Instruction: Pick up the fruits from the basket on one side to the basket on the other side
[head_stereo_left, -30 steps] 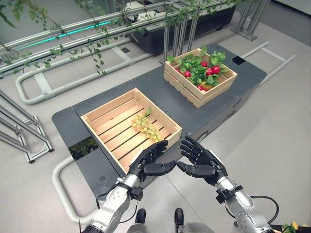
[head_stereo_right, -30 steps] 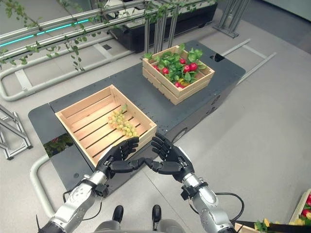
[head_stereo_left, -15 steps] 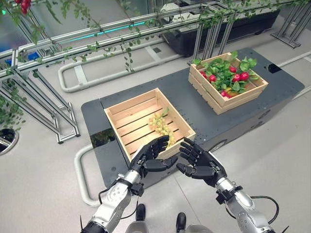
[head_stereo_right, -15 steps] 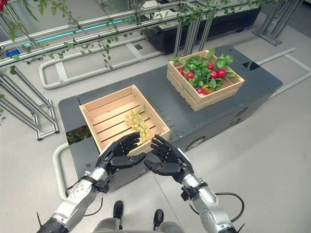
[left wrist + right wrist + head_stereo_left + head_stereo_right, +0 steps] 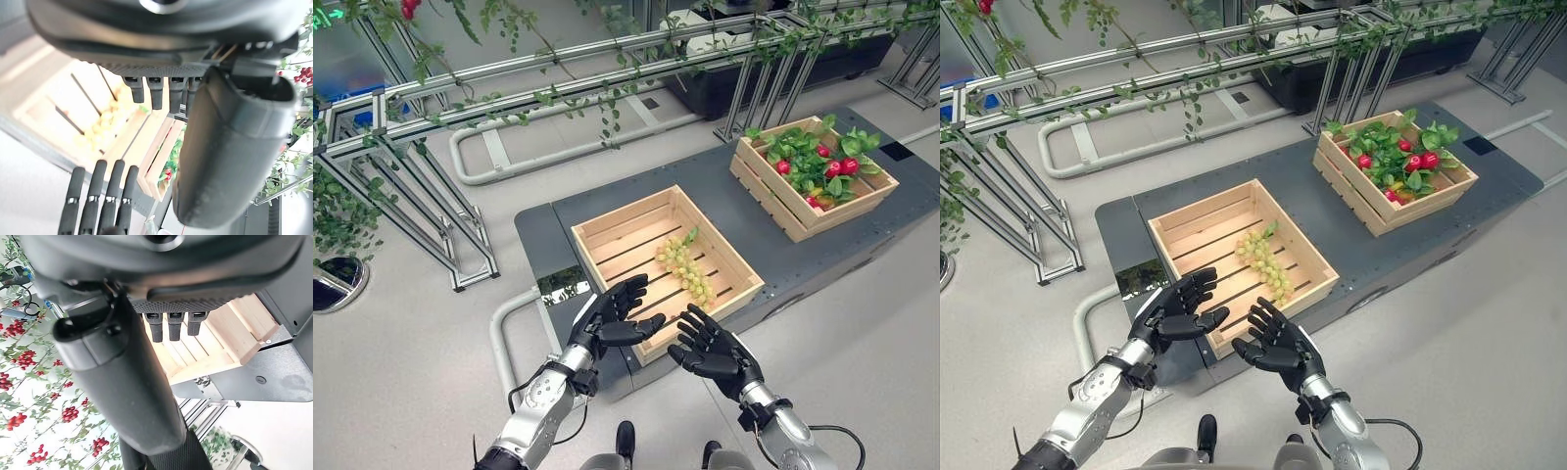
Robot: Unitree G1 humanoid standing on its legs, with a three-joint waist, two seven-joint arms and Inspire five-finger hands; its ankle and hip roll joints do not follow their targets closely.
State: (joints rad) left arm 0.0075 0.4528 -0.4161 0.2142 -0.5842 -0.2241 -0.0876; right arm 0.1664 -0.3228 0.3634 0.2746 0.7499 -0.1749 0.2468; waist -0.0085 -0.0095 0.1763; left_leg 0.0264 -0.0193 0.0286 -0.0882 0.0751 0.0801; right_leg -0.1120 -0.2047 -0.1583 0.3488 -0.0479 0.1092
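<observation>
Clearly both the left hand [image 5: 612, 315] and right hand [image 5: 713, 350] hover open and empty at the near edge of the near wooden crate [image 5: 607, 225], where green grapes [image 5: 686, 268] lie. Judging by this, the radish-like red fruits [image 5: 834, 167] in the far right crate [image 5: 781, 204] need a far reach, fingers closing gently round 1 piece

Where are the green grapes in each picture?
Left eye view: grapes lie in the near wooden crate, toward its right side.
Right eye view: same spot, centre of the picture.
Left wrist view: a pale yellowish cluster past the fingers.
Right wrist view: I can't make them out.
Shared landmark: the crate.
</observation>
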